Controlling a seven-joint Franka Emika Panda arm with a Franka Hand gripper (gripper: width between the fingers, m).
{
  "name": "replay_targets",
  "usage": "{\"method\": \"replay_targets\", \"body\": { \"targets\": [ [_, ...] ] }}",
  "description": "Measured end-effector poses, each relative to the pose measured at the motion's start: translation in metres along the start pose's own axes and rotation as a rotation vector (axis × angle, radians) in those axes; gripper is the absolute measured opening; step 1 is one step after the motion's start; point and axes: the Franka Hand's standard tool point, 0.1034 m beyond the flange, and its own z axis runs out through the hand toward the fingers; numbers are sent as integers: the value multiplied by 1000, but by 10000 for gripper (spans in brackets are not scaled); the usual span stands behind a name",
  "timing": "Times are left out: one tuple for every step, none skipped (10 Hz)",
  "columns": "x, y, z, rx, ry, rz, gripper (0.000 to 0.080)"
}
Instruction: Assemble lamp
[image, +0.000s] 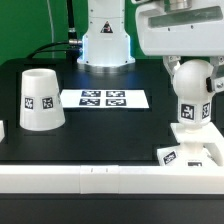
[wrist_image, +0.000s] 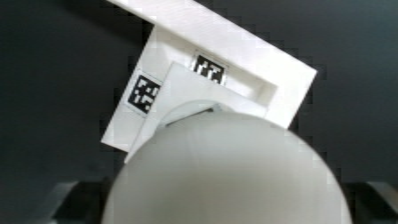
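The white round-headed bulb stands upright with its tagged neck on the flat square base at the exterior view's right. My gripper comes down from above and its fingers sit on either side of the bulb's head, shut on it. In the wrist view the bulb's head fills the space between my dark fingers, and the tagged base lies beyond it. The tapered shade stands mouth down, alone, at the exterior view's left.
The marker board lies flat in the middle of the black table. A white rail runs along the near edge. The arm's white pedestal stands at the back.
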Motion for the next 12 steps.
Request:
{"method": "replay_targets", "body": {
  "targets": [
    [0,0,-1,-2,-2,-78,678],
    [-1,1,-1,-13,-8,-140,695],
    [-1,1,-1,-13,-8,-222,695],
    [-1,1,-1,-14,-8,-357,698],
    [-2,0,-1,-14,-8,-435,698],
    [-2,1,0,-14,-8,-473,699],
    [-2,1,0,-14,-9,-567,699],
    [-2,1,0,-14,-9,-635,699],
    [-1,1,0,-14,-9,-705,699],
    [-2,1,0,-15,-10,-777,699],
    [-4,1,0,-25,-6,-858,699],
    [-5,0,-1,-44,6,-1015,699]
  ]
}}
